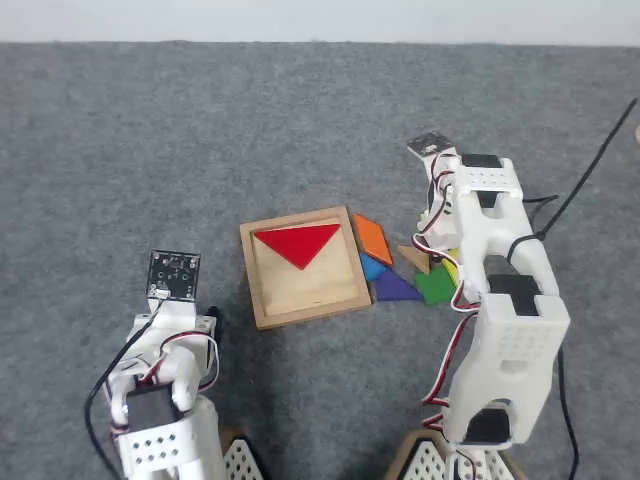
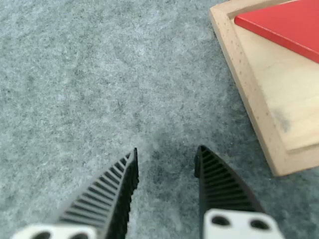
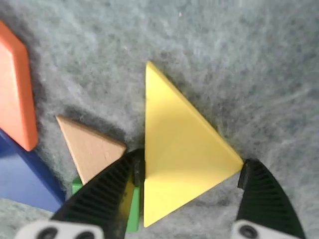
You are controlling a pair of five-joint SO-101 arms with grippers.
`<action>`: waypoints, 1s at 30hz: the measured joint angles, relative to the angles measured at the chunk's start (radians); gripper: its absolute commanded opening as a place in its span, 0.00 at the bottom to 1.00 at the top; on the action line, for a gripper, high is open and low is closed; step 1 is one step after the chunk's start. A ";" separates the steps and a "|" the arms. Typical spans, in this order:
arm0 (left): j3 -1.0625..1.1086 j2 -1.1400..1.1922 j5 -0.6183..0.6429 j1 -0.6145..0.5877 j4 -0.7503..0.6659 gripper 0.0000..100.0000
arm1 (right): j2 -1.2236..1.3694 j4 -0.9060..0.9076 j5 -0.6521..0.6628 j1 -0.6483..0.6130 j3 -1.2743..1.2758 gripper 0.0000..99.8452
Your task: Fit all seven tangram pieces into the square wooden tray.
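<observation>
Our right gripper [image 3: 190,169] pinches the yellow triangle [image 3: 174,134] between its jaws; our left gripper [image 2: 167,151] gapes empty beside the wooden tray [image 2: 244,99]. Next, we judge, we should lift the piece clear and carry it there.

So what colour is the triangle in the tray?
The triangle is red, clearest in the high view.

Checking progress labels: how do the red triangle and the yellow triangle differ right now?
Place: the red triangle lies inside the wooden tray; the yellow triangle is outside it, over the grey mat.
Grip: the right gripper has its fingers against the yellow triangle's edges; no gripper touches the red triangle.
Shared: both are triangular tangram pieces.
</observation>
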 measured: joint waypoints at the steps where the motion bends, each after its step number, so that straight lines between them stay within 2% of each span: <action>1: 0.000 0.000 0.000 0.000 0.000 0.19 | 0.003 0.000 0.002 0.000 -0.005 0.21; 4: 0.000 0.000 0.000 0.000 0.000 0.19 | 0.000 0.000 0.003 0.011 -0.009 0.15; 24: 0.000 0.000 0.000 0.000 0.000 0.19 | -0.081 -0.011 -0.025 -0.006 -0.034 0.16; 26: 0.000 0.000 0.000 0.000 0.000 0.19 | -0.083 -0.011 -0.006 -0.003 -0.034 0.18; 30: 0.000 0.000 0.000 0.000 0.000 0.19 | -0.083 -0.011 0.031 -0.008 -0.034 0.30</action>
